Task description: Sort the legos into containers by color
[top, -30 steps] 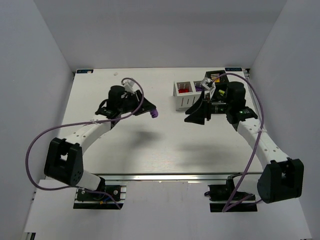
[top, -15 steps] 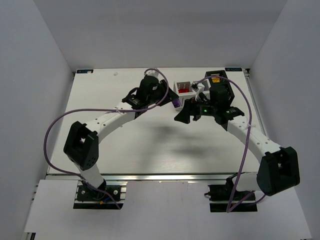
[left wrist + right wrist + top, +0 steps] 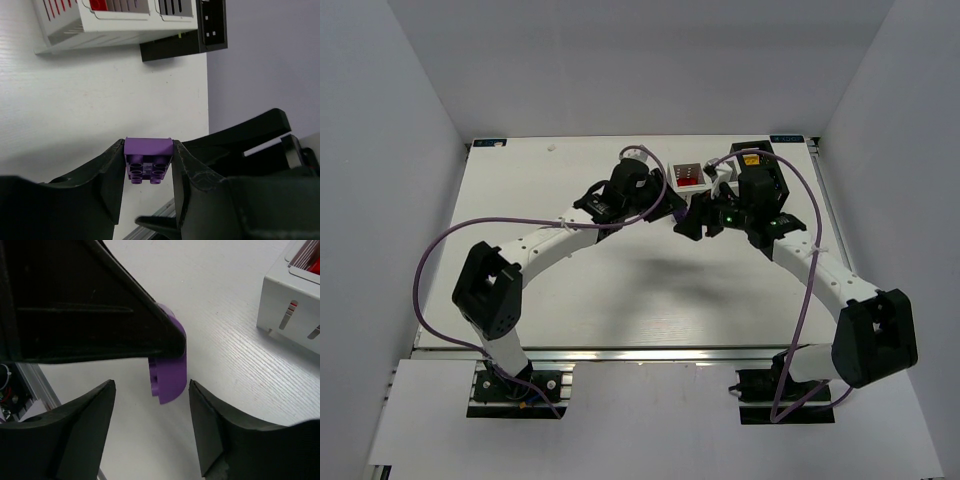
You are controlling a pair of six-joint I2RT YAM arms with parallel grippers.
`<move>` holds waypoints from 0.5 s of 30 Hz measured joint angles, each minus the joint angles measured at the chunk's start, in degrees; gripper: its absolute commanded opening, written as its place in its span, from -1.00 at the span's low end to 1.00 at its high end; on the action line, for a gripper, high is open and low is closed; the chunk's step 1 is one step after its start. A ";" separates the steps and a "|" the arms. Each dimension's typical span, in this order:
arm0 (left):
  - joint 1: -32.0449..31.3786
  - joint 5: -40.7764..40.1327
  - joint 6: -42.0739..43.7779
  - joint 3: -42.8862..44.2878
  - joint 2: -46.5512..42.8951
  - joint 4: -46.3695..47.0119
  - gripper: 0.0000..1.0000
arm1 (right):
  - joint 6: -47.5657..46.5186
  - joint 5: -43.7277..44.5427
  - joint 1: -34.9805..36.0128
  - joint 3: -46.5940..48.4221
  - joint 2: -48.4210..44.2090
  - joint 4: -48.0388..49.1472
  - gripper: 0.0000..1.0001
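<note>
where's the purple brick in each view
left wrist: purple brick at lower centre, clamped by the left gripper.
right wrist: at centre, under a left finger, between the open right gripper fingers.
top external: not clearly visible; hidden where the two grippers meet, just in front of the box.
shared landmark: white box, top left in the left wrist view, top right in the right wrist view.

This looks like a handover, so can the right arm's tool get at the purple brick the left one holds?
Probably yes: the right tool stands open on either side of the purple brick, part of which shows bare beyond the grip of the left tool.
</note>
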 measured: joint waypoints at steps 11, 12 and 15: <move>-1.79 1.51 -1.09 0.00 0.00 0.26 -1.00 | -1.22 -0.39 -0.59 -1.79 1.05 2.05 -0.35; -1.84 1.49 -1.09 0.00 0.02 0.37 -1.00 | -1.14 -0.55 -0.74 -2.10 1.01 2.54 -0.39; -1.84 1.49 -1.09 -0.11 0.02 0.85 -1.00 | -0.66 -0.76 -1.16 -2.78 0.61 3.93 -1.00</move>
